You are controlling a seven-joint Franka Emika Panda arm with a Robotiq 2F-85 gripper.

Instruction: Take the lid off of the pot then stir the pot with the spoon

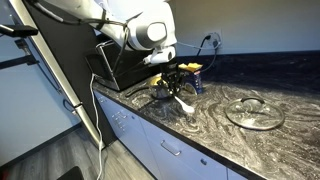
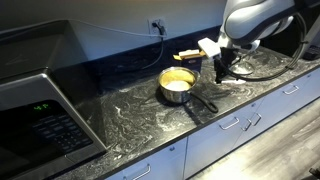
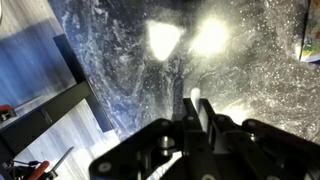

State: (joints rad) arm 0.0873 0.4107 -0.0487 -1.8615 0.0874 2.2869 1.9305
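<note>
The steel pot [image 2: 177,86] with yellow contents stands uncovered on the marbled counter, its handle [image 2: 205,102] pointing toward the front edge. It is partly hidden behind the gripper in an exterior view [image 1: 160,92]. The glass lid [image 1: 255,112] lies flat on the counter well away from the pot. My gripper [image 2: 222,70] hangs just beside the pot, above the counter, and is shut on the white spoon [image 3: 197,106]. The spoon sticks out below the fingers in an exterior view [image 1: 184,103]. The wrist view shows bare counter beyond the spoon.
A big black appliance [image 2: 40,112] stands on the counter at one end and also shows in an exterior view [image 1: 108,60]. A blue and yellow box sits by the back wall near an outlet. The counter's front edge has drawers [image 1: 165,150] below it.
</note>
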